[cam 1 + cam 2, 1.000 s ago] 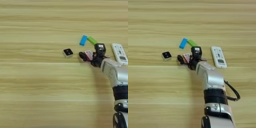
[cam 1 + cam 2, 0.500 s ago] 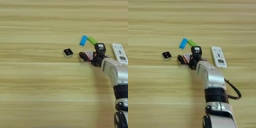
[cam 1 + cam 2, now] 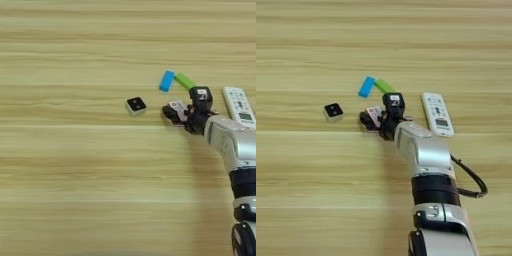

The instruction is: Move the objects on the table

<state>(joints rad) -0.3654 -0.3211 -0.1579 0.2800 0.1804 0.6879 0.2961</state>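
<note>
The flat red-edged white packet (image 3: 176,106) lies on the wooden table (image 3: 75,175) right of centre, between the two black fingers of my right gripper (image 3: 184,106). One finger (image 3: 169,114) presses its near-left side and the other finger (image 3: 200,95) stands at its far-right side, so the gripper is closing on the packet. The tiny white cube with a black top (image 3: 136,105) sits on the table a short way to the left, apart from the gripper. In the right eye view the same cube (image 3: 333,111) and packet (image 3: 374,113) show, with the silver forearm (image 3: 421,150) coming up from the bottom edge.
A blue block (image 3: 167,81) and a green block (image 3: 184,81) lie touching just beyond the gripper. A white remote control (image 3: 437,113) rests to the right of the wrist. A black cable (image 3: 476,182) loops off the forearm.
</note>
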